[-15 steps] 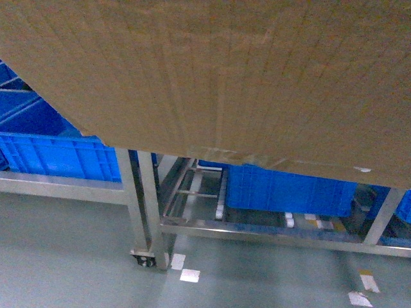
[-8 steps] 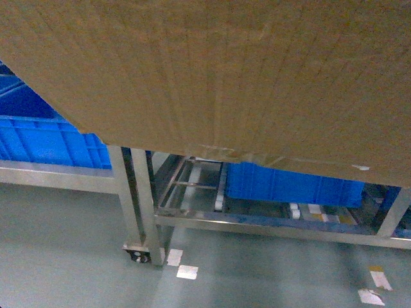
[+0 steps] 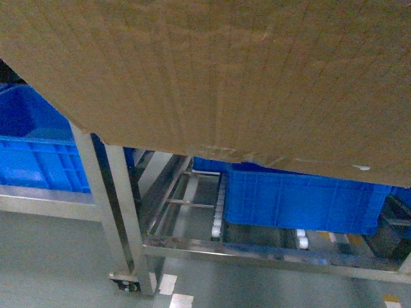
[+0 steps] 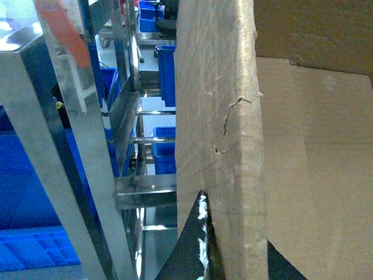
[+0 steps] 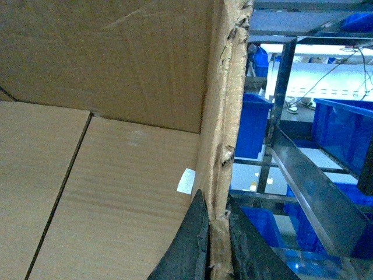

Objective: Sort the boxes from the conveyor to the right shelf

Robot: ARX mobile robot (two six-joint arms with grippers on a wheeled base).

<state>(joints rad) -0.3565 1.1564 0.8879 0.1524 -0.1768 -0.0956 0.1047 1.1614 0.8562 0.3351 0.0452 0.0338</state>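
Observation:
A large brown cardboard box (image 3: 225,77) fills the top of the head view and hides both grippers there. Clear tape runs along its lower seam. In the left wrist view my left gripper (image 4: 236,256) is shut on the box (image 4: 217,116) wall, one black finger on each face. In the right wrist view my right gripper (image 5: 218,248) is shut on the ragged torn edge of the opposite wall of the box (image 5: 116,175). Below and beyond the box stands the right shelf (image 3: 122,218), a steel frame with white roller wheels (image 3: 217,221). The conveyor is out of view.
A blue crate (image 3: 302,199) sits on the shelf's low roller rails, and another blue crate (image 3: 35,154) on a rack at the left. A steel upright (image 4: 64,146) stands close to the left of the box. A slanted rail (image 5: 303,181) and blue crates (image 5: 344,128) lie to its right.
The shelf's leg and caster have slid left and down in the head view, and the blue crate beneath looks larger and closer. The box keeps its place in both grippers.

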